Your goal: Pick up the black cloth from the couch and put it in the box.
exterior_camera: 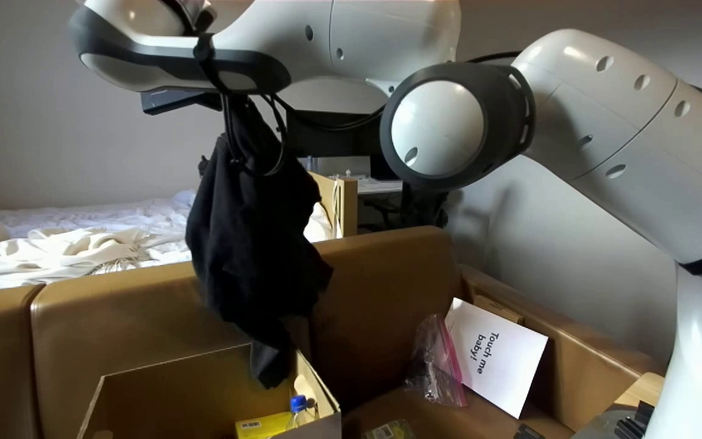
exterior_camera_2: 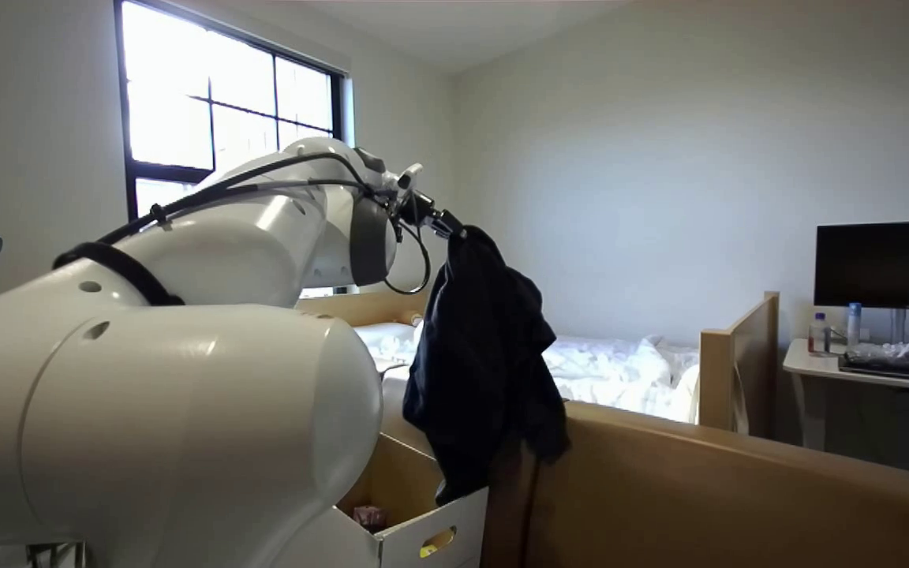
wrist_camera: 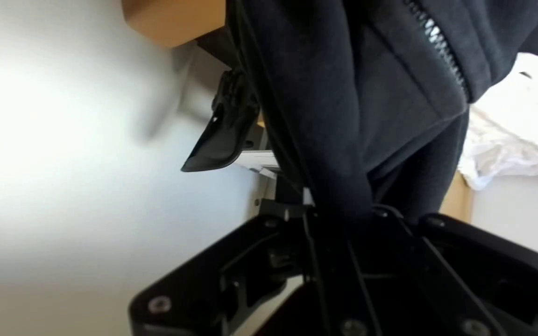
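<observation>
Your end effector [wrist_camera: 349, 220] is closed tight on the top of the black cloth [exterior_camera: 253, 244], presumably held high so that you can bring its full length over the wall of the box [exterior_camera: 174, 381], at whose corner the lower end hangs.

2 plain, pale walls [exterior_camera_2: 660, 158] meet at upper centre of an exterior view, beneath a white ceiling [exterior_camera_2: 494, 24]; a dark-framed window [exterior_camera_2: 241, 87], upper left, appears glaring white; a wooden bed frame [exterior_camera_2: 753, 359] shows right of centre, rumpled white bedding [exterior_camera_2: 616, 371] to its left; a white desk [exterior_camera_2: 806, 359] at the right edge carries a dark-screened monitor [exterior_camera_2: 888, 264]; in an exterior view, a cream blanket [exterior_camera: 64, 253] lies on the bedding, middle left, and soft shadows [exterior_camera: 500, 204] mark the wall at right.
</observation>
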{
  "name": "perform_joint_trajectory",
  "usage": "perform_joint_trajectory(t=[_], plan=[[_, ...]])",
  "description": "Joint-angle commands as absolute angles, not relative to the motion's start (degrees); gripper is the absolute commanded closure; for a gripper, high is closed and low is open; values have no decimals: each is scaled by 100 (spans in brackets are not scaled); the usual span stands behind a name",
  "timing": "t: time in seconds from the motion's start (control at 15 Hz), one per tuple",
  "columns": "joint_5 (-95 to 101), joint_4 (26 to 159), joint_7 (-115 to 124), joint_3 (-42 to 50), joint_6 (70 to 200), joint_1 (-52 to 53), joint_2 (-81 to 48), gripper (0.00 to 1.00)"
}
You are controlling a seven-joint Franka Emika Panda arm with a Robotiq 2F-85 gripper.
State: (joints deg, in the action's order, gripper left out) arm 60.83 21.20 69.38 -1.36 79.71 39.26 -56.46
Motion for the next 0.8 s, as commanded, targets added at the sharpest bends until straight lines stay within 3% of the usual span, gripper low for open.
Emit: perform_joint_trajectory(t=[0.0, 0.33, 0.73], plan=[[5591, 2153, 6867, 235, 8173, 4286, -5549, 96], [4335, 2141, 7022, 203, 8061, 4521, -5729, 96], [2413, 2134, 7245, 274, 7035, 4408, -5908, 96]])
